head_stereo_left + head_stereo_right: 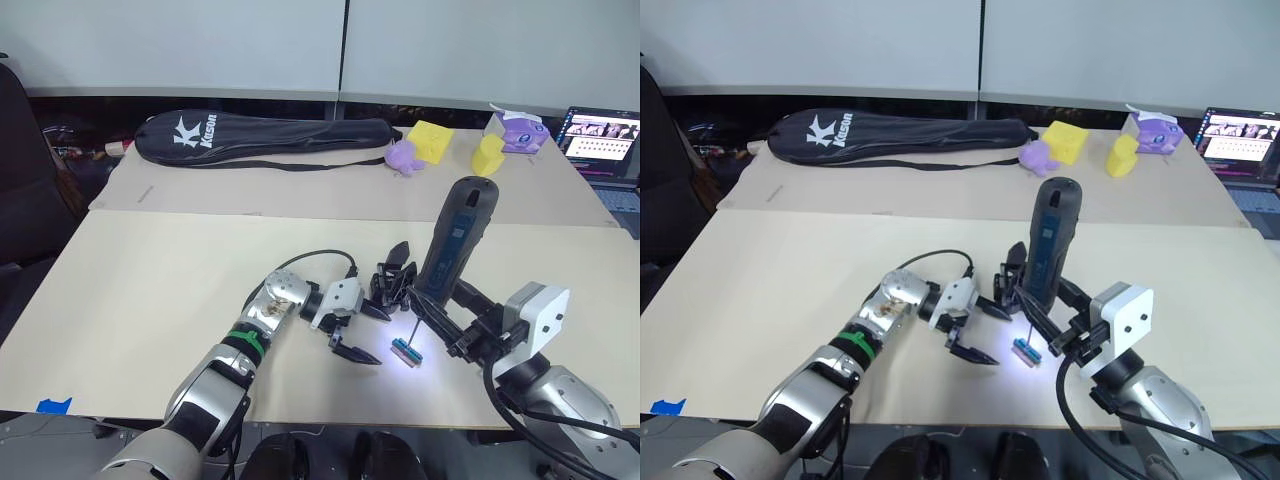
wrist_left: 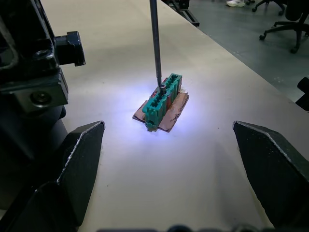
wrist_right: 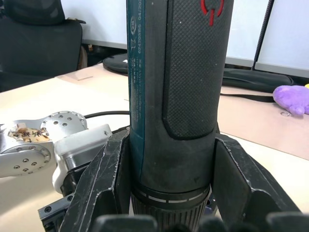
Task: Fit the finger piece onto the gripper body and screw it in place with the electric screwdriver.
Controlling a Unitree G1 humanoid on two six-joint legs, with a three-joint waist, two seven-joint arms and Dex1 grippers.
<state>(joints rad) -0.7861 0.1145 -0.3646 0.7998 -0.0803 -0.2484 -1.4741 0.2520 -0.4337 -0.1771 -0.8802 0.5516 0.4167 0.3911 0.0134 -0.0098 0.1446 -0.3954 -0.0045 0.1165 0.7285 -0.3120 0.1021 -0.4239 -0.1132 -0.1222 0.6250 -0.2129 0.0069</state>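
Left eye view: one electric screwdriver (image 1: 455, 240) stands nearly upright near the front of the counter (image 1: 150, 290), clamped between the two fingers of the right gripper (image 1: 447, 312), which press on its sides in the right wrist view. Its thin bit points down with the white light on, the tip touching one small green block (image 2: 161, 99) that lies on a scrap of brown card on the counter. Just to the left of the screwdriver sits one black gripper body (image 1: 388, 290), with one finger piece (image 1: 399, 251) rising from it, pointed tip up. The left gripper (image 1: 365, 333) is right beside that body, its two fingers (image 2: 79, 166) spread wide apart and holding nothing; the green block lies between and beyond them in the left wrist view. At the back of the counter lie one black racket bag (image 1: 265, 138), two yellow sponge-like pieces (image 1: 431, 141), one purple soft toy (image 1: 404, 157), one purple pack (image 1: 519, 130) and one open laptop (image 1: 600, 140)
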